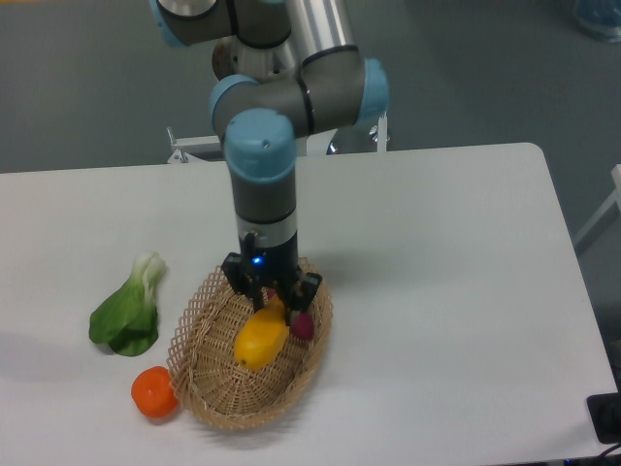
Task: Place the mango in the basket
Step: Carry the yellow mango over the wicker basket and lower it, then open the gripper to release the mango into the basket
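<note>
Hanging in the lower middle of the frame, the mango (pixel 261 339) sits between the fingers of the gripper (pixel 275 307), which is closed on the fruit's upper, narrower end. The fruit points down and slightly left, its bulk over the middle of the basket (pixel 200 388). Whether its lower end already touches the woven floor cannot be told from this view; it looks close to it at least.

Beside the mango, just to its right and partly hidden by one finger, a purple-red sweet potato (pixel 303 326) lies inside the basket near the right wall. Outside the basket, an orange (pixel 153 392) rests against the lower left rim, and a leafy green vegetable (pixel 128 309) lies well to the left on the white table (pixel 456 291).

By my reading, the carry is not yet over and the step in hand is the lowering into the basket. The next move calls for little: lower the fruit through any gap that remains until it rests on the basket floor, then part the fingers and lift straight up. The main care is the sweet potato right by the fingers; opening wide could nudge it, and a smooth, oblong fruit let go from any height may roll toward the rim.
</note>
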`<state>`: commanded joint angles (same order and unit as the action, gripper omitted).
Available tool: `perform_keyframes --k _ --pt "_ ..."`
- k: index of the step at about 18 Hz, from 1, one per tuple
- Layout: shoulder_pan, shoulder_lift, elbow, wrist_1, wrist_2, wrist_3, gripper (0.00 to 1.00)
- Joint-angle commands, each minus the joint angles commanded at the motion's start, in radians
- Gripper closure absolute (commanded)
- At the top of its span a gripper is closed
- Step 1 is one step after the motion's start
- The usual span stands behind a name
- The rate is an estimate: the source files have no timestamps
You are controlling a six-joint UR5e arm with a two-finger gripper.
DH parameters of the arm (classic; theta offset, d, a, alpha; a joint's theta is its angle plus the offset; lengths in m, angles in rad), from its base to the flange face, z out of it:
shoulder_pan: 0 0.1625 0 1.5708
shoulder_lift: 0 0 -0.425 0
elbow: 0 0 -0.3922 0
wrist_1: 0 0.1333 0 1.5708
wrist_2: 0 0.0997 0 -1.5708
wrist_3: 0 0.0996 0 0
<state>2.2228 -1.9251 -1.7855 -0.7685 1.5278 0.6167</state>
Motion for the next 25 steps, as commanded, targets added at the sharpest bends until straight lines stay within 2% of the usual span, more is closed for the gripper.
perform_keyframes --k 3,12,17,21,25 --pt "-0.029 -0.017 0.0 0.0 0.046 0.002 0.52" --pt "-0.031 -0.02 0.002 0.0 0.049 0.005 0.51" --pt "-0.029 -0.023 0.002 0.002 0.051 0.009 0.46" --pt "-0.031 -0.026 0.002 0.003 0.051 0.009 0.35" --pt "-0.031 -0.041 0.003 0.005 0.051 0.009 0.35"
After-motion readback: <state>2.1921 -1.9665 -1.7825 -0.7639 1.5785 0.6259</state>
